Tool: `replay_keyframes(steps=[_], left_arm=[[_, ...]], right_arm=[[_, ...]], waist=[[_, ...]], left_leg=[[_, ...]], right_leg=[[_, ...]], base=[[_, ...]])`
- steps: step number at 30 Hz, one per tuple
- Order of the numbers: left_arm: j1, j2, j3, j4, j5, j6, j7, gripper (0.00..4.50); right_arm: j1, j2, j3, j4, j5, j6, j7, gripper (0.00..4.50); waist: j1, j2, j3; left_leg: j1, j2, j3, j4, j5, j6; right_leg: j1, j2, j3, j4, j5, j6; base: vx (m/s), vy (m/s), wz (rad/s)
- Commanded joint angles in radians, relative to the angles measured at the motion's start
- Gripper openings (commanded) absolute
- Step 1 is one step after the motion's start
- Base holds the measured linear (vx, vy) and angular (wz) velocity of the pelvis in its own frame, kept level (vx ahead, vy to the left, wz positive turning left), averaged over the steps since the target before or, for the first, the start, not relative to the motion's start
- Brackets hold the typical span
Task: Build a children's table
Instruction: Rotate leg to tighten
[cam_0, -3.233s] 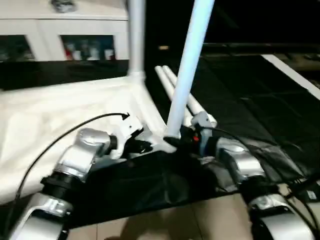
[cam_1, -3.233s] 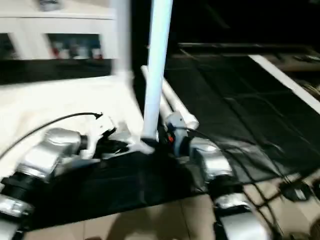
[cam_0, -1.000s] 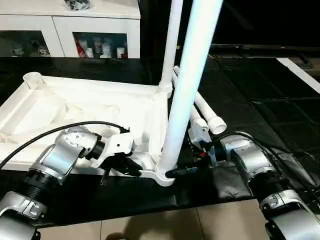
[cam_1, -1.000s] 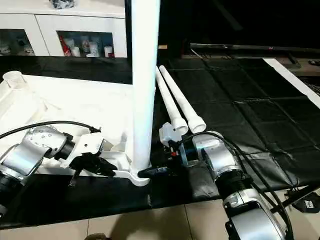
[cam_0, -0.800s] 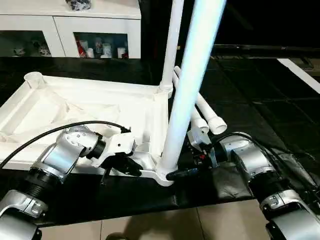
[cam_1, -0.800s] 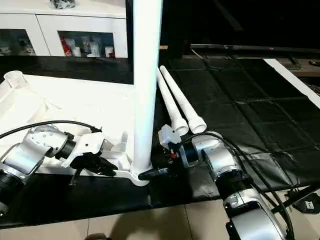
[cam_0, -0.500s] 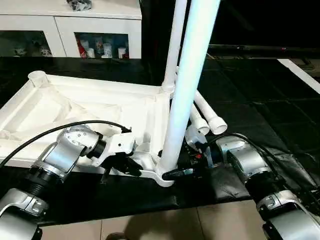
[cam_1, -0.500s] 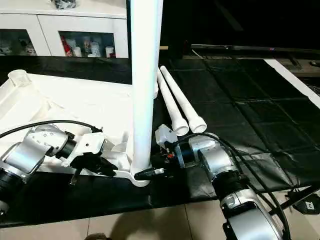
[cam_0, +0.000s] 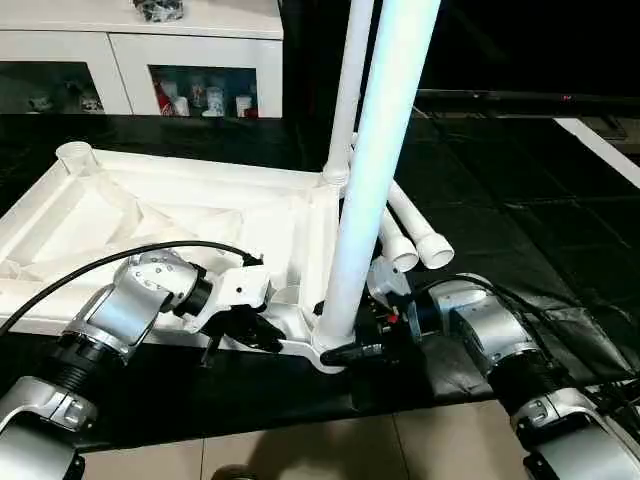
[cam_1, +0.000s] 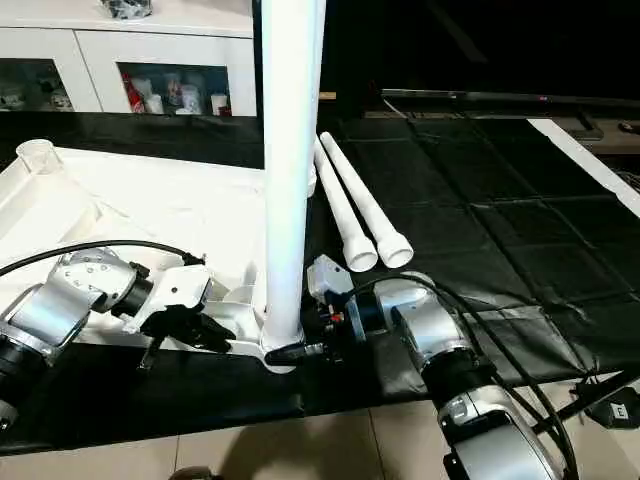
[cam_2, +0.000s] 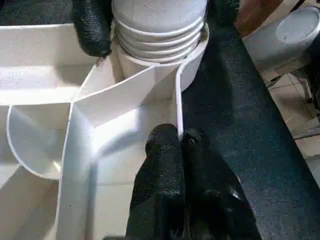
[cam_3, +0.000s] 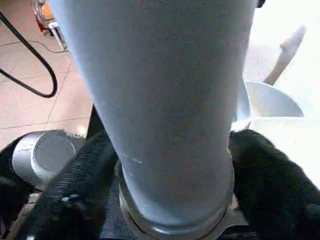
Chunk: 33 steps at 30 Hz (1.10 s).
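Observation:
The children's table top (cam_0: 150, 215) lies upside down on a black mat, ribs showing. One white leg (cam_0: 350, 90) stands in the far right corner socket. A second leg (cam_0: 375, 170) stands in the near right socket (cam_2: 192, 55), its threaded end at the socket's mouth. My right gripper (cam_0: 332, 340) clasps that leg's base; its fingers (cam_3: 80, 185) sit on both sides of the leg (cam_3: 165, 100). My left gripper (cam_0: 262, 338) is shut on the top's thin rim (cam_2: 178, 100), just beside that socket. Two more legs (cam_0: 420, 225) lie side by side on the mat.
A white cabinet (cam_0: 140, 50) with glass doors stands at the back left. The black mat (cam_0: 500, 230) stretches to the right, tan floor tiles (cam_0: 300, 450) lie in front. Cables run from both of my forearms.
My right forearm has slid a little to the left, closer in around the near leg's base. The leg swayed slightly and stands much as before. My left gripper has kept its place.

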Motion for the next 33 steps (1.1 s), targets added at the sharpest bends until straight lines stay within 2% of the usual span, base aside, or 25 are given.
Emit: replay_keyframes(steps=[1,2,5,6,13,14,17,18,19,20,21,22,23,24,25,26,27,29,30,31,32,33], left_arm=[[-0.022,-0.006,-0.019,-0.002,0.012,-0.017,-0.014,0.00],[-0.022,-0.007,-0.019,-0.002,0.012,-0.017,-0.013,0.00],[-0.023,-0.007,-0.017,0.000,0.011,-0.015,-0.013,0.00],[-0.023,-0.007,-0.017,0.000,0.011,-0.015,-0.013,0.00],[-0.022,-0.012,-0.007,0.007,0.002,0.001,-0.005,0.00],[-0.020,-0.017,0.000,0.007,-0.004,0.017,0.004,0.00],[-0.022,-0.070,0.060,0.013,-0.038,0.126,0.111,0.00],[-0.022,-0.076,0.066,0.014,-0.041,0.137,0.124,0.00],[-0.024,-0.095,0.087,0.015,-0.049,0.165,0.166,0.00],[-0.025,-0.128,0.121,0.011,-0.056,0.219,0.247,0.00],[-0.026,-0.136,0.130,0.010,-0.057,0.235,0.270,0.00],[-0.026,-0.147,0.141,0.007,-0.058,0.254,0.298,0.00],[-0.027,-0.173,0.168,0.000,-0.064,0.304,0.357,0.00],[-0.027,-0.193,0.189,-0.008,-0.072,0.345,0.399,0.00],[-0.022,-0.227,0.221,-0.027,-0.077,0.407,0.469,0.00],[-0.020,-0.234,0.226,-0.032,-0.074,0.419,0.483,0.00],[-0.008,-0.260,0.238,-0.060,-0.065,0.456,0.525,0.00],[0.009,-0.299,0.246,-0.109,-0.044,0.506,0.583,0.00],[0.015,-0.318,0.248,-0.135,-0.040,0.536,0.606,0.00],[0.024,-0.338,0.245,-0.171,-0.041,0.568,0.616,0.00],[0.028,-0.347,0.242,-0.189,-0.042,0.584,0.618,0.00],[0.037,-0.358,0.224,-0.229,-0.043,0.613,0.620,0.00]], right_arm=[[0.005,-0.012,0.003,-0.013,-0.011,-0.002,0.004,3.45],[0.005,-0.011,0.002,-0.012,-0.011,-0.004,0.002,3.21],[0.005,-0.007,-0.003,-0.009,-0.006,-0.003,-0.002,3.07],[0.005,-0.007,-0.004,-0.009,-0.006,-0.004,-0.002,2.88],[0.015,-0.008,0.000,-0.018,0.001,0.004,0.006,2.78],[0.019,-0.007,-0.001,-0.022,0.005,0.010,0.004,2.78],[0.034,0.032,-0.034,-0.016,0.016,0.028,-0.098,2.77],[0.035,0.037,-0.037,-0.014,0.015,0.027,-0.112,2.77],[0.032,0.053,-0.046,0.002,0.006,0.029,-0.163,2.77],[0.022,0.086,-0.056,0.035,-0.017,0.042,-0.268,2.77],[0.019,0.095,-0.059,0.044,-0.021,0.044,-0.294,2.77],[0.016,0.106,-0.063,0.054,-0.027,0.047,-0.325,2.77],[0.008,0.134,-0.074,0.073,-0.028,0.067,-0.387,2.77],[-0.001,0.157,-0.086,0.090,-0.028,0.079,-0.439,2.77],[-0.028,0.207,-0.119,0.137,-0.015,0.106,-0.547,2.77],[-0.034,0.217,-0.127,0.147,-0.010,0.112,-0.569,2.77],[-0.058,0.257,-0.151,0.181,0.002,0.136,-0.650,2.77],[-0.089,0.306,-0.169,0.216,0.015,0.172,-0.727,2.77],[-0.101,0.322,-0.171,0.228,0.010,0.182,-0.752,2.77],[-0.113,0.334,-0.170,0.239,0.000,0.179,-0.774,2.77],[-0.119,0.339,-0.169,0.245,-0.005,0.175,-0.785,2.77],[-0.128,0.349,-0.173,0.256,-0.016,0.161,-0.802,2.77]], waist=[[-0.007,0.025,-0.068],[-0.008,0.024,-0.068],[-0.007,0.024,-0.068],[-0.007,0.024,-0.068],[-0.007,0.024,-0.068],[-0.006,0.027,-0.068],[-0.007,0.026,-0.067],[-0.012,0.026,-0.065],[-0.010,0.025,-0.066],[-0.015,0.023,-0.064],[-0.020,0.022,-0.065],[-0.020,0.022,-0.065],[-0.027,0.021,-0.065],[-0.038,0.020,-0.065],[-0.047,0.020,-0.069],[-0.051,0.022,-0.067],[-0.059,0.012,-0.067],[-0.066,0.015,-0.069],[-0.070,0.014,-0.070],[-0.071,0.012,-0.071],[-0.073,0.013,-0.072],[-0.074,0.011,-0.070]], left_leg=[[0.010,0.021,-0.003,-0.069,-0.259,-0.006],[0.010,0.022,-0.003,-0.069,-0.260,-0.006],[0.010,0.021,-0.003,-0.069,-0.258,-0.006],[0.010,0.021,-0.002,-0.069,-0.255,-0.005],[0.010,0.020,-0.002,-0.068,-0.254,-0.005],[0.011,0.021,-0.003,-0.069,-0.256,-0.005],[0.016,0.021,-0.002,-0.069,-0.277,-0.008],[0.012,0.021,-0.002,-0.070,-0.279,-0.012],[0.015,0.019,-0.004,-0.069,-0.285,-0.017],[0.009,0.016,-0.005,-0.070,-0.278,-0.020],[0.012,0.014,-0.008,-0.070,-0.280,-0.025],[0.012,0.014,-0.008,-0.070,-0.280,-0.025],[0.005,0.014,-0.009,-0.072,-0.273,-0.026],[0.008,0.014,-0.008,-0.070,-0.270,-0.032],[0.004,0.014,-0.009,-0.069,-0.254,-0.034],[0.003,0.014,-0.011,-0.071,-0.249,-0.033],[-0.002,0.012,-0.010,-0.070,-0.239,-0.027],[-0.006,0.011,-0.009,-0.068,-0.216,-0.022],[-0.003,0.013,-0.009,-0.067,-0.200,-0.020],[0.000,0.012,-0.004,-0.063,-0.191,-0.008],[-0.003,0.013,-0.005,-0.064,-0.177,-0.005],[-0.004,0.010,-0.002,-0.063,-0.165,0.006]], right_leg=[[0.049,-0.086,0.062,-0.088,-0.301,-0.155],[0.049,-0.086,0.062,-0.088,-0.299,-0.156],[0.049,-0.085,0.062,-0.087,-0.294,-0.157],[0.050,-0.085,0.063,-0.087,-0.292,-0.156],[0.050,-0.085,0.063,-0.087,-0.288,-0.157],[0.049,-0.085,0.062,-0.087,-0.289,-0.158],[0.047,-0.085,0.062,-0.090,-0.310,-0.161],[0.047,-0.086,0.063,-0.088,-0.316,-0.162],[0.047,-0.088,0.062,-0.094,-0.344,-0.153],[0.050,-0.088,0.061,-0.095,-0.365,-0.142],[0.050,-0.089,0.058,-0.099,-0.395,-0.128],[0.050,-0.089,0.058,-0.099,-0.395,-0.128],[0.053,-0.089,0.057,-0.098,-0.398,-0.122],[0.050,-0.089,0.058,-0.098,-0.393,-0.126],[0.053,-0.090,0.059,-0.093,-0.370,-0.137],[0.053,-0.089,0.058,-0.093,-0.362,-0.142],[0.056,-0.086,0.057,-0.094,-0.350,-0.138],[0.058,-0.088,0.059,-0.090,-0.324,-0.142],[0.057,-0.087,0.059,-0.085,-0.293,-0.154],[0.054,-0.084,0.061,-0.087,-0.268,-0.160],[0.058,-0.086,0.062,-0.082,-0.244,-0.167],[0.055,-0.081,0.061,-0.084,-0.224,-0.167]], base=[[0.000,0.000,0.00],[0.000,0.000,0.00],[0.000,0.000,0.00],[0.000,0.000,0.00],[0.000,0.000,0.00],[0.000,0.000,0.00],[0.000,0.000,0.00],[0.000,0.000,0.00],[0.000,0.000,0.00],[0.000,0.000,0.00],[0.000,0.000,0.00],[0.000,0.000,0.00],[0.000,0.000,0.00],[0.000,0.000,0.00],[0.000,0.000,0.00],[0.000,0.000,0.00],[0.000,0.000,0.00],[0.000,0.000,0.00],[0.000,0.000,0.00],[0.000,0.000,0.00],[0.000,0.000,0.00],[0.000,0.000,0.00]])
